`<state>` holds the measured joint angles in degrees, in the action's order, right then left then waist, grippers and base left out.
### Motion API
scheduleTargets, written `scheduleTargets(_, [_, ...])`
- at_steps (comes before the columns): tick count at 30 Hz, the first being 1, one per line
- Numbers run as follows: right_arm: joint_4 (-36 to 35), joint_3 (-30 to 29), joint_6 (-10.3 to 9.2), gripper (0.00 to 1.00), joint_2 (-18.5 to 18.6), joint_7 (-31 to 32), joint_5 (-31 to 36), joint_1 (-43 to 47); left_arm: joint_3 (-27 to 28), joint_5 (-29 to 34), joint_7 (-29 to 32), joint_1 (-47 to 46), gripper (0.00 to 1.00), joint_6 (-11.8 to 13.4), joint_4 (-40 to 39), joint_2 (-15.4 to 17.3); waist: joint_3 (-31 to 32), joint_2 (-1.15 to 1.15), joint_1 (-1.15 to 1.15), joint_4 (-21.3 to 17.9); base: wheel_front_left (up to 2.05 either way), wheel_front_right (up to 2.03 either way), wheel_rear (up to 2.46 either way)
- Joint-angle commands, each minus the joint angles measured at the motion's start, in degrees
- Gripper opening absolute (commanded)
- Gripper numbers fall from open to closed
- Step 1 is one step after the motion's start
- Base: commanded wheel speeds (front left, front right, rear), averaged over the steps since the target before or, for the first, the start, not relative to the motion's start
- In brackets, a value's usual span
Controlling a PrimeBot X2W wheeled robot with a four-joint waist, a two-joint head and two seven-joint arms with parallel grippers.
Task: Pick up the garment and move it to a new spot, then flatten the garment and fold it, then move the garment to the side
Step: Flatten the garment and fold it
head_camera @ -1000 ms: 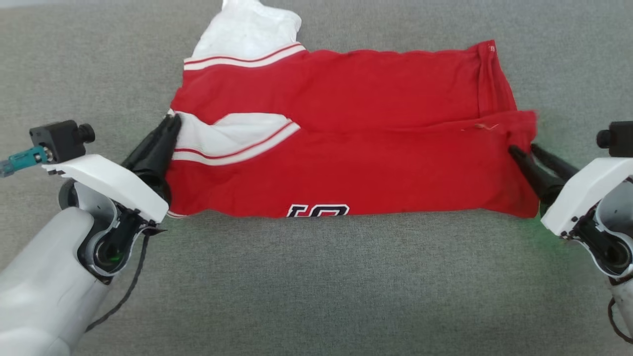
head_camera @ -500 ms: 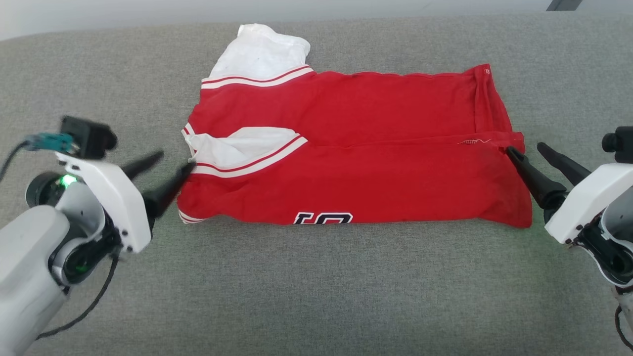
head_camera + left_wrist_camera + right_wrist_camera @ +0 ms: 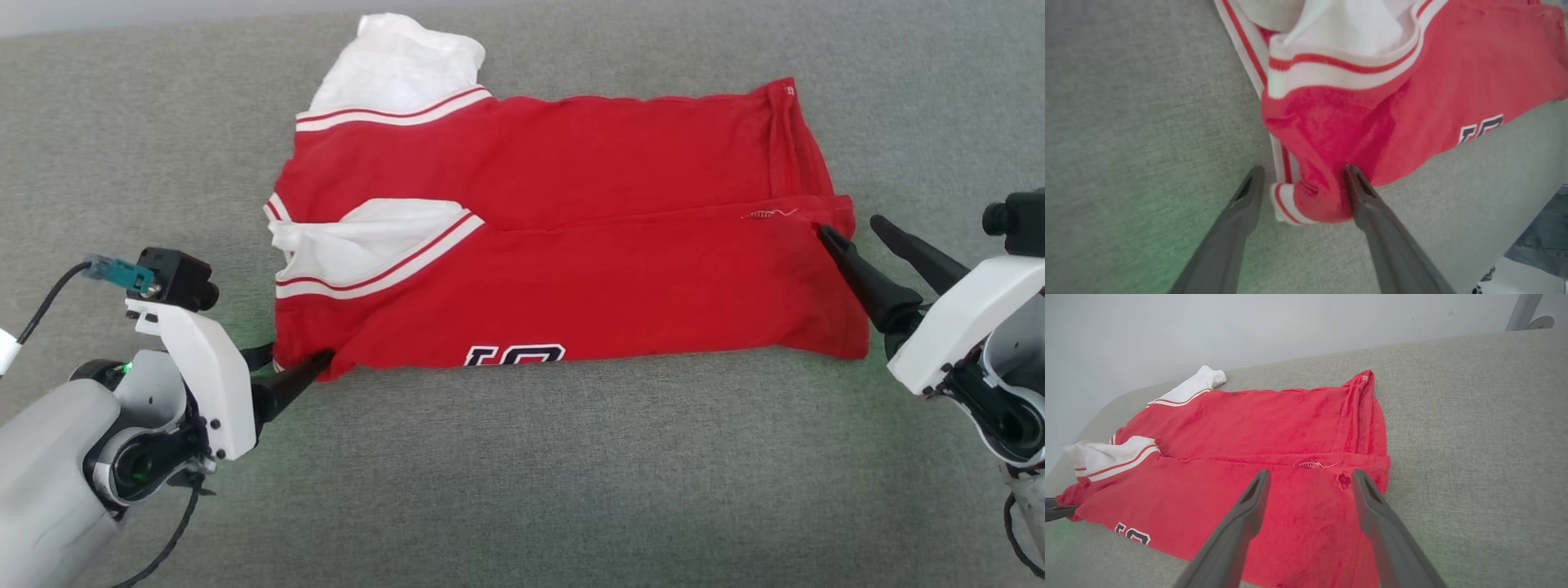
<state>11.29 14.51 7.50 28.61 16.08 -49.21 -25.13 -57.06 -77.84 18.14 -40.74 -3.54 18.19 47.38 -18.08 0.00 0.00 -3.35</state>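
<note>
Left hand (image 3: pixel 1303 171) spread, astride garment (image 3: pixel 1433 81) corner

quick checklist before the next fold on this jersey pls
1. left tool open around the near-left corner: ok
2. right tool open at the right hem: ok
3. garment lying flat on the grey cushion: ok
4. far white sleeve tucked in: not ok, it sticks out past the far edge
5. all layers of the corner between the left tool's fingers: cannot tell
</note>
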Motion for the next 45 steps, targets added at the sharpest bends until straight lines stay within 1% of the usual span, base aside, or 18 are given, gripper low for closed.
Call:
scheduleTargets(1, [-0.5, -0.1, -0.03, 1.00, -0.3, 0.0, 0.5, -0.4, 0.0, -0.8, 0.4, 0.7, 1.00, -0.5, 1.0, -1.0, -0.6, 0.00, 0.00, -0.6, 0.00, 0.00, 0.00])
scheduleTargets(6, [-1.3, -0.5, -0.03, 1.00, -0.1, 0.5, 0.8, -0.8, -1.2, -3.3, 3.6, 1.4, 1.00, -1.4, 6.1, -4.1, -1.3, 0.00, 0.00, -1.6, 0.00, 0.00, 0.00])
scheduleTargets(7, [-1.5, -0.6, -0.03, 1.00, 0.0, 0.6, 0.9, -0.8, -1.6, -3.5, 4.2, 1.5, 0.95, -1.6, 6.8, -4.5, -1.5, 0.00, 0.00, -1.7, 0.00, 0.00, 0.00])
scheduleTargets(8, [-1.7, -0.7, -0.03, 1.00, 0.2, 0.6, 1.0, -0.9, -1.8, -3.7, 4.5, 1.5, 0.85, -1.8, 7.3, -4.9, -1.6, 0.00, 0.00, -1.9, 0.00, 0.00, 0.00])
scheduleTargets(9, [-1.9, -0.8, -0.03, 1.00, 0.3, 0.9, 1.1, -0.9, -1.9, -3.9, 4.7, 1.5, 0.53, -2.1, 7.8, -5.4, -1.7, 0.00, 0.00, -2.0, 0.00, 0.00, 0.00])
scheduleTargets(10, [-2.2, -0.8, -0.03, 1.00, 0.4, 1.1, 1.0, -0.9, -1.9, -4.2, 5.0, 1.4, 0.44, -2.2, 8.1, -5.8, -1.8, 0.00, 0.00, -2.1, 0.00, 0.00, 0.00])
scheduleTargets(11, [-2.4, -0.9, -0.03, 1.00, 0.5, 1.3, 1.2, -0.9, -2.0, -4.2, 5.2, 1.3, 0.27, -2.6, 8.4, -6.1, -1.9, 0.00, 0.00, -2.2, 0.00, 0.00, 0.00])
scheduleTargets(12, [-2.6, -0.9, -0.03, 1.00, 0.7, 1.5, 1.4, -0.9, -2.2, -4.1, 5.2, 1.2, 0.02, -2.8, 8.6, -6.3, -2.0, 0.00, 0.00, -2.3, 0.00, 0.00, 0.00])
scheduleTargets(13, [-2.9, -0.9, -0.03, 1.00, 0.9, 1.9, 1.4, -0.9, -2.4, -3.9, 5.3, 1.1, 0.00, -2.8, 8.8, -6.5, -2.1, 0.00, 0.00, -2.3, 0.00, 0.00, 0.00])
scheduleTargets(19, [-4.7, -0.3, -0.03, 1.00, 2.8, 5.7, 2.3, -0.2, -2.3, -3.5, 4.6, 0.2, 0.00, -3.5, 9.2, -6.6, -2.4, 0.00, 0.00, -2.3, 0.00, 0.00, 0.00])
scheduleTargets(25, [-5.5, 2.1, -0.03, 1.00, 7.7, 17.9, 2.2, 1.1, -2.1, -2.7, 3.6, -1.4, 0.00, -3.7, 8.5, -7.4, -3.3, 0.00, 0.00, -1.7, 0.00, 0.00, 0.00])
scheduleTargets(28, [-5.3, 2.3, -0.03, 1.00, 8.5, 22.3, 2.9, 0.5, -2.3, -2.1, 3.1, -1.9, 0.00, -3.7, 8.5, -8.0, -3.8, 0.00, 0.00, -1.3, 0.00, 0.00, 0.00])
scheduleTargets(34, [-1.9, 4.0, -0.03, 1.00, 5.4, 27.8, 2.0, -2.8, -2.7, -1.3, 2.3, -2.7, 0.00, -3.8, 8.3, -8.7, -4.5, 0.00, 0.00, -0.7, 0.00, 0.00, 0.00])
scheduleTargets(36, [0.2, 5.8, -0.03, 1.00, 5.1, 29.2, 3.1, -4.0, -2.8, -1.3, 2.3, -2.8, 0.00, -3.8, 8.0, -8.9, -4.7, 0.00, 0.00, -0.3, 0.00, 0.00, 0.00])
scheduleTargets(38, [2.2, 7.5, -0.04, 1.00, 4.4, 29.7, 3.6, -4.8, -3.0, -1.3, 1.9, -2.9, 0.00, -3.8, 7.6, -9.2, -4.7, 0.00, 0.00, 0.1, 0.00, 0.00, 0.00])
scheduleTargets(43, [4.8, 10.7, -0.04, 1.00, 4.5, 29.7, 4.6, -5.6, -3.5, -1.5, 1.7, -2.8, 0.00, -3.8, 6.9, -9.2, -4.5, 0.00, 0.00, 0.9, 0.00, 0.00, 0.00])
scheduleTargets(44, [5.0, 11.4, -0.04, 0.66, 4.6, 29.5, 4.5, -5.6, -3.5, -1.6, 1.6, -2.7, 0.00, -3.8, 6.8, -9.1, -4.3, 0.00, 0.00, 1.0, 0.00, 0.00, 0.00])
scheduleTargets(45, [5.1, 11.8, -0.03, 0.35, 4.7, 28.8, 4.0, -5.6, -3.6, -1.7, 1.5, -2.5, 0.00, -3.8, 6.7, -9.0, -4.2, 0.00, 0.00, 1.2, 0.00, 0.00, 0.00])
